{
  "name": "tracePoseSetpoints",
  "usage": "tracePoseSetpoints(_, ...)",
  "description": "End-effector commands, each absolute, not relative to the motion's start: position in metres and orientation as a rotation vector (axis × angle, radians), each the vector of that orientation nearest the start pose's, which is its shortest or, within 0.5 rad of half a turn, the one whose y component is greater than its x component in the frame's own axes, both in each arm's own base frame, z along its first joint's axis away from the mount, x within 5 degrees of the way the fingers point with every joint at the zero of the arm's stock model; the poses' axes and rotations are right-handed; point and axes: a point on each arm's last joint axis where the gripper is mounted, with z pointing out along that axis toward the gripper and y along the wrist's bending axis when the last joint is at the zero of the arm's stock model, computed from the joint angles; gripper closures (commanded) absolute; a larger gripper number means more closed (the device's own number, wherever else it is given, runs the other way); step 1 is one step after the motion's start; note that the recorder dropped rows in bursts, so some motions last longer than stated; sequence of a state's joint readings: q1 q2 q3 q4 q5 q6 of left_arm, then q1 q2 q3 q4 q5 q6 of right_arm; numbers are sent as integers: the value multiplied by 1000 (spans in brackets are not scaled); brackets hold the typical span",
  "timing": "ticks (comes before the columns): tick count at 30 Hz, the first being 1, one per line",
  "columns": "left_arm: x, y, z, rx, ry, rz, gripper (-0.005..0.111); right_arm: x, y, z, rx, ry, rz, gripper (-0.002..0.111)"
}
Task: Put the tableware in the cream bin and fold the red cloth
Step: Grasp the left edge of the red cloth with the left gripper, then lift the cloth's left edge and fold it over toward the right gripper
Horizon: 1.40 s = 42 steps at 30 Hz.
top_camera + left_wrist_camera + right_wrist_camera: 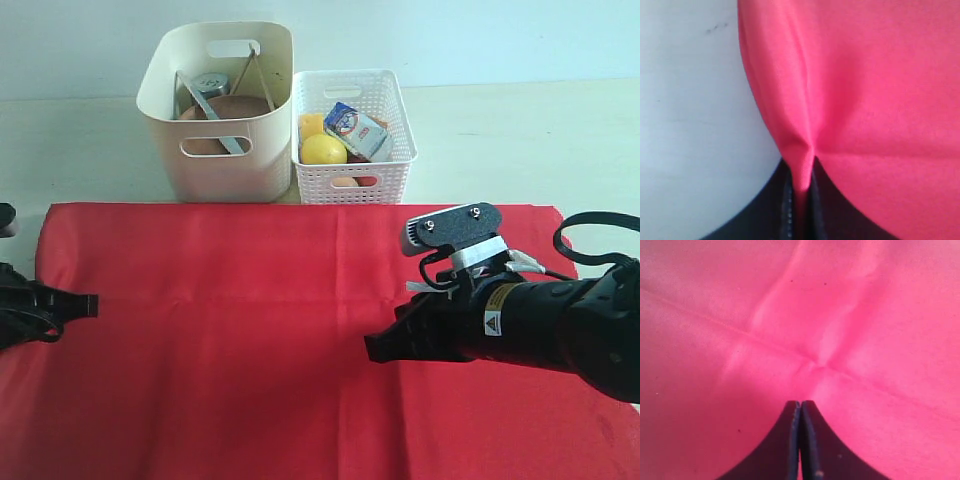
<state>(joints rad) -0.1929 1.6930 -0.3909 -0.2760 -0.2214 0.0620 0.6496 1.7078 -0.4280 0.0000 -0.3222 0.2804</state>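
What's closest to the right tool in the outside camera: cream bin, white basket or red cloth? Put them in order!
1. red cloth, directly under the right tool.
2. white basket, behind the cloth, middle.
3. cream bin, back left, beside the basket.

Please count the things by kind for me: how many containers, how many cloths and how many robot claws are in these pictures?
Containers: 2 (cream bin, white basket)
Cloths: 1 (red cloth)
Claws: 2 (left claw, right claw)
Total: 5
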Motion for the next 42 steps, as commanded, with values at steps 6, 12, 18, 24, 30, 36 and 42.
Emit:
tracePoseSetpoints(6,216,7,113,-135,2632,-2,107,196,149,101,-495,2457,386,108)
tracePoseSetpoints(12,219,-32,156,84,2637,-146,107,193,148,92,-555,2505,355,108)
tracePoseSetpoints(18,217,-87,193,324,2548,-311,107,192,148,85,-560,2526,346,108)
tracePoseSetpoints(24,199,-159,226,647,2445,-500,107,194,149,99,-556,2470,371,108)
tracePoseSetpoints(30,188,-216,256,838,2283,-617,107,189,144,132,-640,2392,350,108)
tracePoseSetpoints(36,195,-256,244,952,2307,-625,107,177,121,188,-593,2273,341,108)
tracePoseSetpoints(42,210,-286,236,984,2331,-636,107,151,79,248,-409,2094,340,108)
